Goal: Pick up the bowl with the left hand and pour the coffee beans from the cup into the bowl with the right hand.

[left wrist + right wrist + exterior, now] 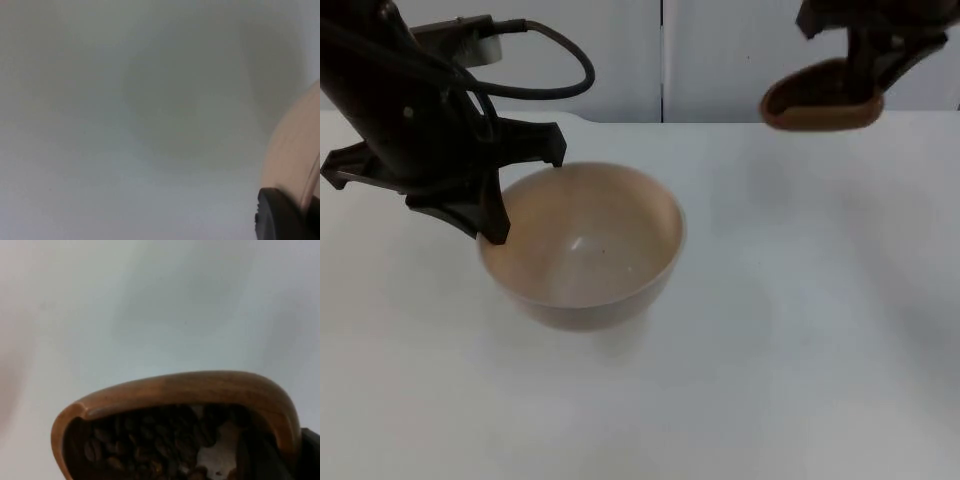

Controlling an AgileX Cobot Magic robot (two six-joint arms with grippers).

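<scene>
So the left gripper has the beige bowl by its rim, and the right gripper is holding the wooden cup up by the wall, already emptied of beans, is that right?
Not quite: the wooden cup is not emptied. The right wrist view shows coffee beans inside it, and the top view shows the beige bowl with no beans in it. The rest holds: the left gripper has the bowl by its rim, and the right gripper holds the cup up by the wall.

A brown wooden cup holds dark coffee beans above the white table.

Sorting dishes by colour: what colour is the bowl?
Pale beige bowl, plain, best seen from the top view.
</scene>
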